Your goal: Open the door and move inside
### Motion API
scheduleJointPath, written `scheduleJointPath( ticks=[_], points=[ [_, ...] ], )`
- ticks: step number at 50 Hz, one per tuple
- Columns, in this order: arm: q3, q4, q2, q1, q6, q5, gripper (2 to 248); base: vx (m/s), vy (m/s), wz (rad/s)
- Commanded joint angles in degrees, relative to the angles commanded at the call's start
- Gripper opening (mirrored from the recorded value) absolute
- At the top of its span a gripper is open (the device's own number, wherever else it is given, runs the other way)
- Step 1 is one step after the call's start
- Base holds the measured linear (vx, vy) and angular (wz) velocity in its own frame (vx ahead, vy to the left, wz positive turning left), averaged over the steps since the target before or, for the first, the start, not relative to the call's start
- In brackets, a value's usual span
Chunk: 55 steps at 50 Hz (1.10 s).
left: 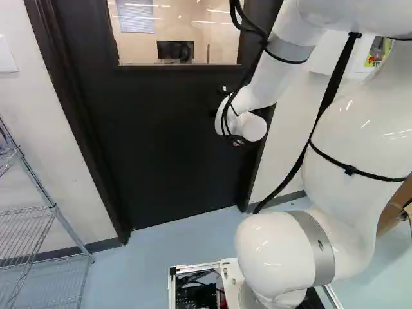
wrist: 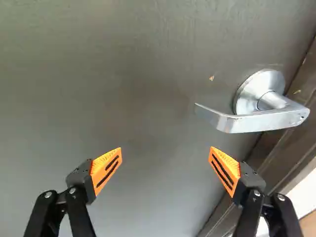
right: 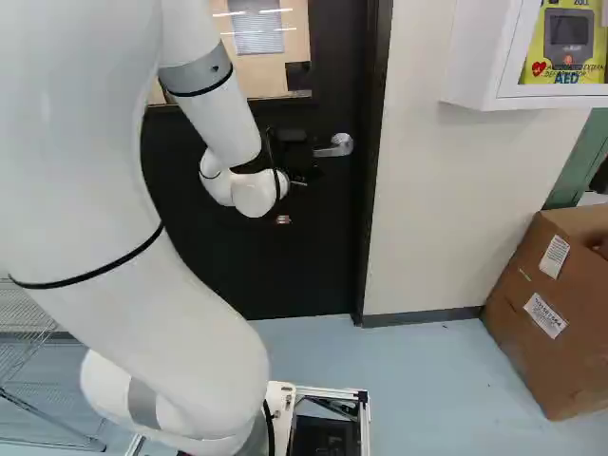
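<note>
the silver handle [right: 334,145], upper middle of the right base view, is hidden in the left base view. one handle, one black door [left: 161,148], shut; the gripper [right: 296,152] has two fingers [wrist: 107,169], spread wide, apart from the handle. pale blue floor [right: 418,380]; one cardboard box [right: 518,328], lower right of the right base view.

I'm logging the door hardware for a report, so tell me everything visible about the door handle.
The door handle is a silvery, metallic-looking lever on a round plate, joined by a short neck. The lever bends near the neck and runs roughly level along the dark door, close to its frame, with a curved tip. The open gripper does not touch it.
</note>
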Motion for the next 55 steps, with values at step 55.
scheduleJointPath(
  ticks=[55],
  points=[
    [6.24, 0.0, 8.28, -3.42, 0.0, 0.0, 247, 0.0, 0.0, 0.0]
  ],
)
